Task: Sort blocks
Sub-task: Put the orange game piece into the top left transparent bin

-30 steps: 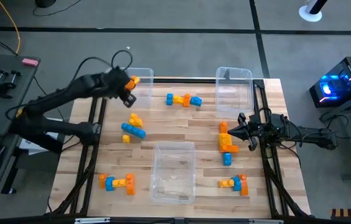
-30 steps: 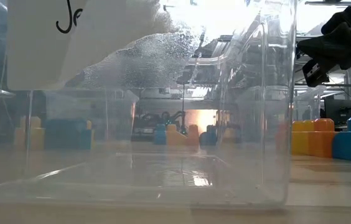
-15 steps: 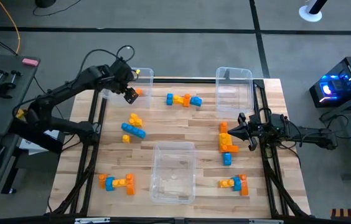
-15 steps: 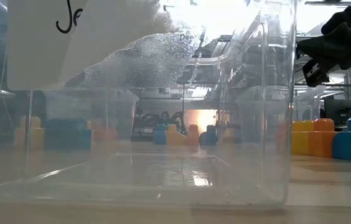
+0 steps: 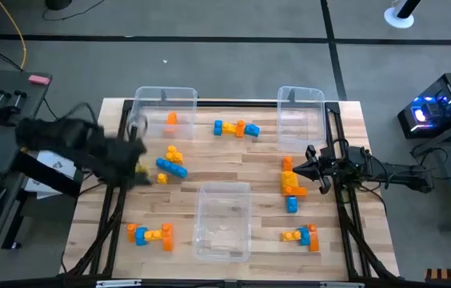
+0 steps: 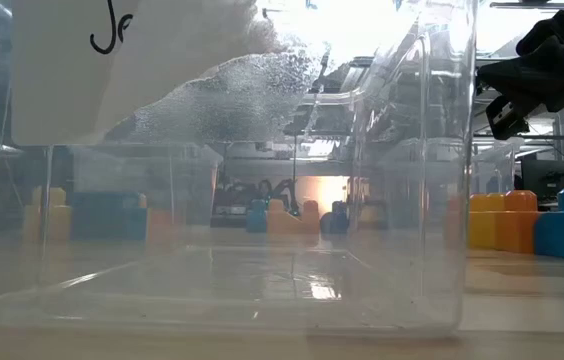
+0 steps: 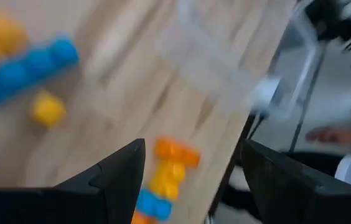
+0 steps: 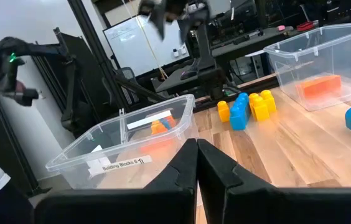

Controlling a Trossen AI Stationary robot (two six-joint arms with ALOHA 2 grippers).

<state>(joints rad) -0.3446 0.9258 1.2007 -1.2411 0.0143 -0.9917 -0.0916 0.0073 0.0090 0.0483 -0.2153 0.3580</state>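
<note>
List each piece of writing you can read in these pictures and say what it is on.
"Je", cut off: handwritten on the white label on the near clear bin, low view.
"Building Blocks", then unclear characters: label on the bin, right wrist view.
Whiteboard writing: too blurred.

Four cameras: one overhead, one at table height, one on each wrist.

High view looks straight down on the table (image 5: 233, 164); low view peers level through the near bin (image 6: 262, 200); both wrist views share the blue-yellow blocks (image 7: 20, 62) (image 8: 247, 109).
</note>
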